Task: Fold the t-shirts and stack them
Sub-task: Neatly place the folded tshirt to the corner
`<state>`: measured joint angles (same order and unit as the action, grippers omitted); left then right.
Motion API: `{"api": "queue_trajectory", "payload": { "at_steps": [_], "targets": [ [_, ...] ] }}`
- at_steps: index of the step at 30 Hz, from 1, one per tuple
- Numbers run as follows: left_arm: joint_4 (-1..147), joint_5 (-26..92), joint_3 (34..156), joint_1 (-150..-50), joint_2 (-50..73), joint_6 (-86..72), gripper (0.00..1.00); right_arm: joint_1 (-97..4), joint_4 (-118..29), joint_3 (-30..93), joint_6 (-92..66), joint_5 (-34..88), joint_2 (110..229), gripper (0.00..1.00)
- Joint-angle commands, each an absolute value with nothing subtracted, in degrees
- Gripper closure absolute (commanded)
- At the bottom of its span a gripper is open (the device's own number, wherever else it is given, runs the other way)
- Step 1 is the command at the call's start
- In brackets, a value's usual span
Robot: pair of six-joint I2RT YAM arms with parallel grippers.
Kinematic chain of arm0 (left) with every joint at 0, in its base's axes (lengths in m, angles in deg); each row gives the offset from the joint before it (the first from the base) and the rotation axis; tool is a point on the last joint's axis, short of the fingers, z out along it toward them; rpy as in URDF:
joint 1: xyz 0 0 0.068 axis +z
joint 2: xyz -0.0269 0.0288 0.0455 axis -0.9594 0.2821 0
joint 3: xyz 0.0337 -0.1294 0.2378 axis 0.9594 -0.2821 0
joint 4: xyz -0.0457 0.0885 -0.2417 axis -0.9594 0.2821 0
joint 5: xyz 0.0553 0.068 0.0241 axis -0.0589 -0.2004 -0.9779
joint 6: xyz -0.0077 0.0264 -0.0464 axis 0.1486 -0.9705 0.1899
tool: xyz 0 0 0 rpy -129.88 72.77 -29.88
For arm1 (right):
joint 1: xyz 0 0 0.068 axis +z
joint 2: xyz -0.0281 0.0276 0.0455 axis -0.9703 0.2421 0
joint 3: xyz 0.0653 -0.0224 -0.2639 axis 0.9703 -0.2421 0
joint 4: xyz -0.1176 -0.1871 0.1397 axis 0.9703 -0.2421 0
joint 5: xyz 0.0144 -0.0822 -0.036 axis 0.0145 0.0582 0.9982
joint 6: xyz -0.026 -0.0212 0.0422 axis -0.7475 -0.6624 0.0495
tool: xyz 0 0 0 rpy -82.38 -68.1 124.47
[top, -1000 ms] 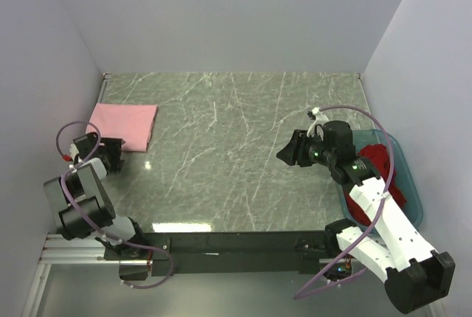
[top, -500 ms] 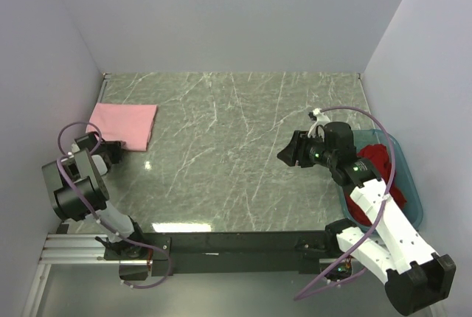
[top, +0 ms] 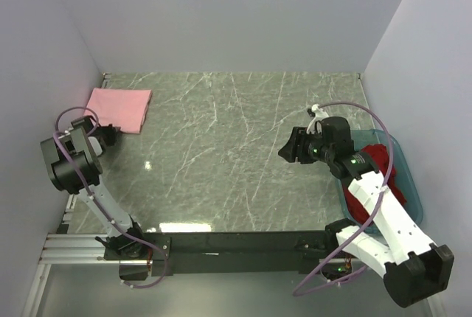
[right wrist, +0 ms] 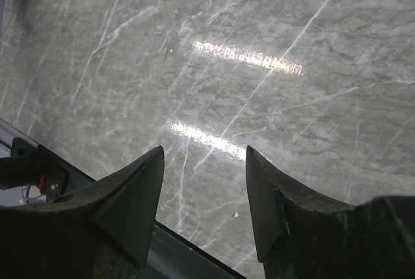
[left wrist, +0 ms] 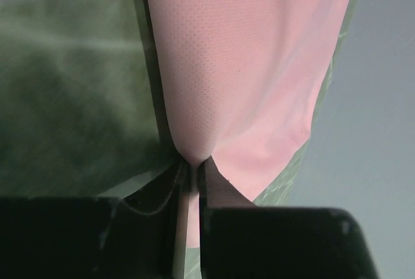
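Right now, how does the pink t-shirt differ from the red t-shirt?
The pink t-shirt lies folded on the table; the red t-shirt sits crumpled in the teal tub. The left pincer pinches the pink t-shirt's edge; the open right pincer holds nothing. Both are plain cloth.

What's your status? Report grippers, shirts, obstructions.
Left gripper shut on edge of pink shirt, far-left corner. Right gripper open, empty, over table. Red shirt crumpled in tub at right. Nothing blocking.
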<state>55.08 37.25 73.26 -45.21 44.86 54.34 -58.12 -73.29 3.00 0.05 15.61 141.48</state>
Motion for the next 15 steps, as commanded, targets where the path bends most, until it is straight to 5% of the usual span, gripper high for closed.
{"api": "queue_trajectory", "payload": {
  "at_steps": [1, 8, 15],
  "targets": [
    [56.48, 36.82, 78.37, -45.14, 47.8, 52.9, 0.95, -57.71, -72.79, 5.94, -0.71, 16.47, 142.76, 0.4],
    [55.61, 38.67, 83.82, -45.66, 53.25, 53.95, 0.92, -57.71, -72.79, 6.82, -0.8, 16.38, 144.69, 0.4],
    [57.27, 38.76, 84.98, -46.98, 53.0, 53.6, 0.78, -57.8, -73.58, 7.08, -0.8, 17.44, 143.73, 0.4]
  ]
}}
